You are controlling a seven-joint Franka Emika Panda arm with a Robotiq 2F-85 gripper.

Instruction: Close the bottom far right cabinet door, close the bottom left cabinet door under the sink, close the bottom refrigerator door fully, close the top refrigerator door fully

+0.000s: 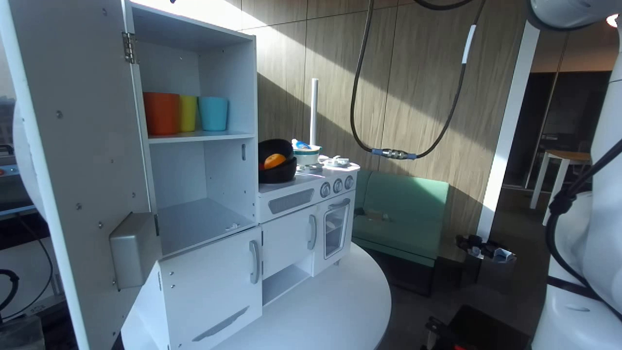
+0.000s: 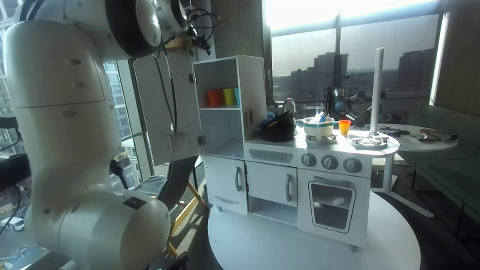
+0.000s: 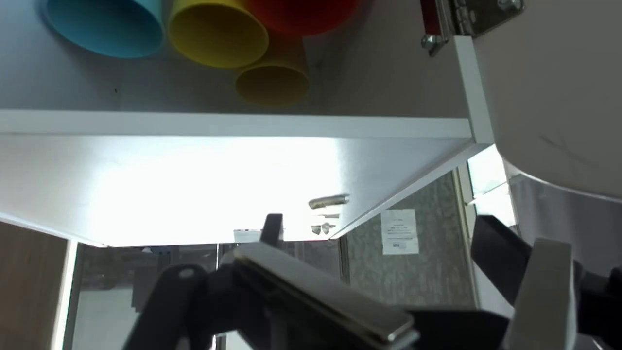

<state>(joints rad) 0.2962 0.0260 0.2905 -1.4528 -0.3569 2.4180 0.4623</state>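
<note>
The top refrigerator door stands wide open, its inner face showing in both exterior views and at the right of the wrist view. The bottom refrigerator door looks shut. The bottom left cabinet door looks shut above an open slot. The bottom far right cabinet door has a window and looks shut. My gripper is open and empty. It shows against the fridge top, with the open door beyond its right finger. Contact with the door cannot be told.
Orange, yellow and blue cups stand on the fridge shelf. Black bowls and a pot stand on the counter. A white pole rises at the right. A cable hangs from the arm.
</note>
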